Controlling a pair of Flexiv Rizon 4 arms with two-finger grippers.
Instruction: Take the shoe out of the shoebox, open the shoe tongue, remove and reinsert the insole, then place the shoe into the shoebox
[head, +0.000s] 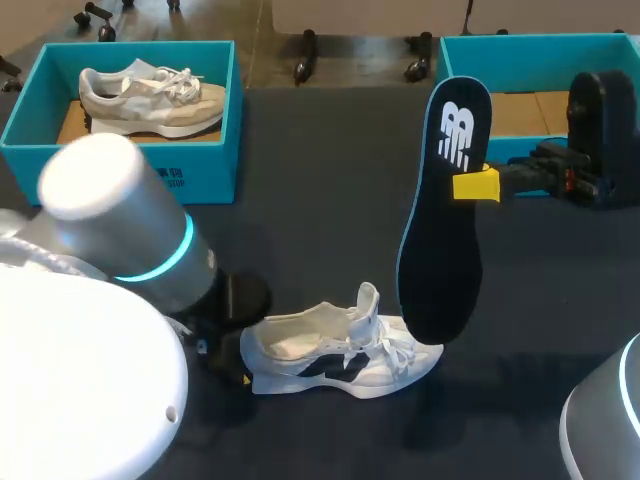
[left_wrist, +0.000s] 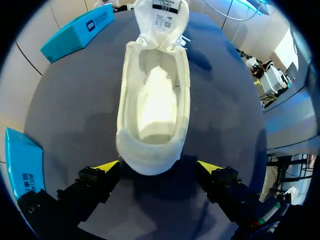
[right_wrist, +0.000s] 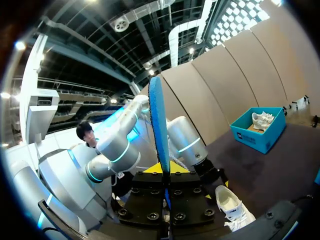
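Flat dark insole (head: 445, 220), padded white shoe (head: 340, 350)

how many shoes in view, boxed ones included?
2: a beige shoe in the far-left shoebox, a white shoe on the table by the left gripper. Inside of the right shoebox is partly hidden.

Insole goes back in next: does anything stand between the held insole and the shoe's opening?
Nothing visible does. On the shoe, the opening lies bare, tongue raised; the left end effector flanks the heel only. The right end effector holds the insole above.
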